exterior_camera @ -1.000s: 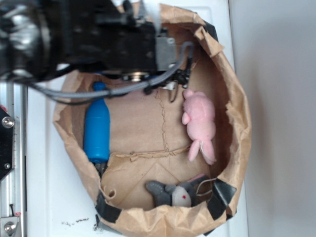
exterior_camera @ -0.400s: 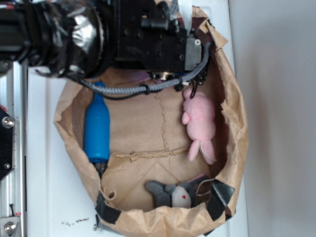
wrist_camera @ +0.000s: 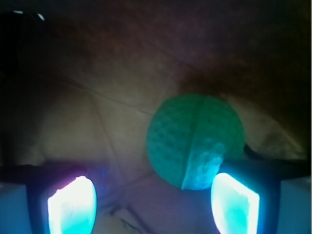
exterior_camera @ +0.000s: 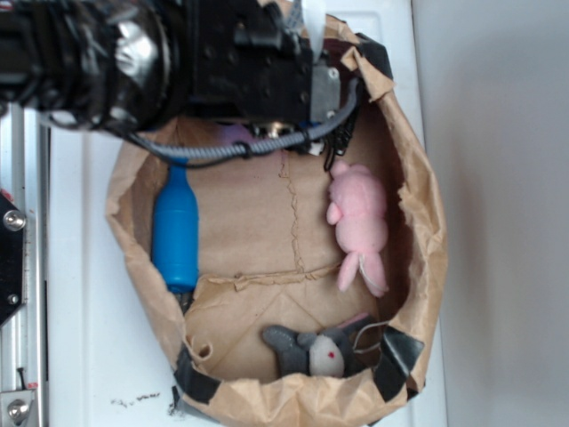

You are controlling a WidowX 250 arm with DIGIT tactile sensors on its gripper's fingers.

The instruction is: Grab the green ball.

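In the wrist view the green ball [wrist_camera: 195, 139], mint-green with a bumpy surface, lies on brown paper just ahead of my gripper [wrist_camera: 153, 202]. The gripper is open, with nothing between its fingers. Its two glowing fingertips [wrist_camera: 71, 207] stand wide apart, and the ball sits close to the right one, slightly beyond it. In the exterior view the black arm [exterior_camera: 178, 62] covers the top of the paper bag [exterior_camera: 427, 222] and hides the ball.
Inside the bag lie a blue bottle [exterior_camera: 175, 233] at the left, a pink plush [exterior_camera: 359, 224] at the right and a grey plush [exterior_camera: 313, 349] at the bottom. The bag's crumpled walls rise all round. A metal rail [exterior_camera: 20, 285] runs along the left edge.
The arm has shifted upward and rightward toward the top of the bag, then slightly back left. The bag's right wall has moved a little. The toys and bottle stay put.
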